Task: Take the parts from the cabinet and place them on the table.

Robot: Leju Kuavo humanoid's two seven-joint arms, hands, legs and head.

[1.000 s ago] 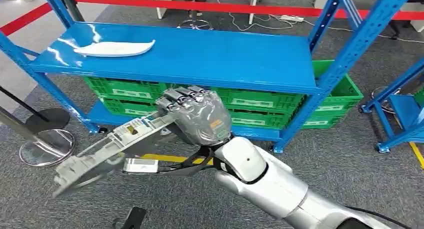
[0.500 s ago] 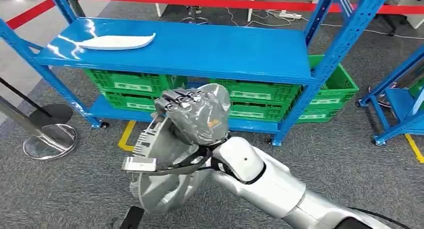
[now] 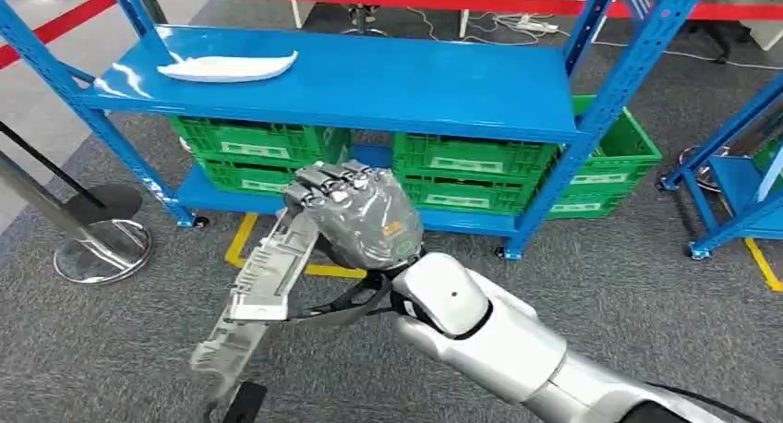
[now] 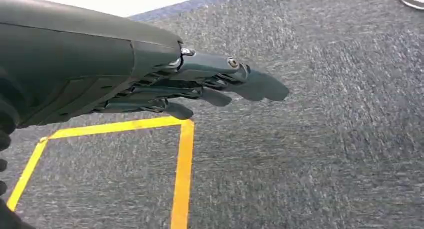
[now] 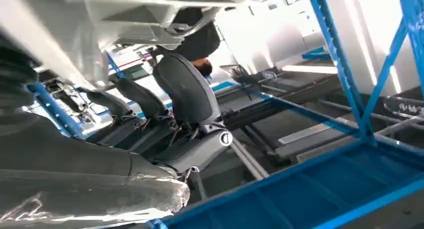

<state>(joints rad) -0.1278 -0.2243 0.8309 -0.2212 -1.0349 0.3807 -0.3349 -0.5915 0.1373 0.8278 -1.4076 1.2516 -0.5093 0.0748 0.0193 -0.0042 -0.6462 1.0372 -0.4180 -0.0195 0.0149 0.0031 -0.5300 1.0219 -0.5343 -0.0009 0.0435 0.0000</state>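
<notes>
In the head view my right hand (image 3: pixel 355 211), wrapped in a clear cover, grips one end of a long grey ribbed part (image 3: pixel 258 284). The part slants down and to the left over the carpet, in front of the blue rack (image 3: pixel 415 81). A white curved part (image 3: pixel 228 66) lies on the rack's upper shelf at its left end. The right wrist view has the grey part (image 5: pixel 150 14) close above my right hand (image 5: pixel 90 189). My left hand (image 4: pixel 200 86) hangs over the carpet with fingers stretched out and holds nothing.
Green crates (image 3: pixel 462 169) fill the rack's lower shelf. A stanchion with a round metal base (image 3: pixel 102 252) stands at the left, and red barrier tape (image 3: pixel 415 0) runs behind the rack. Yellow floor tape (image 4: pixel 182 174) marks the carpet. Another blue rack (image 3: pixel 739 192) stands at the right.
The grey part has swung in my right hand, from pointing far left and low to hanging more steeply down. The camera has shifted slightly, so the rack sits a little differently.
</notes>
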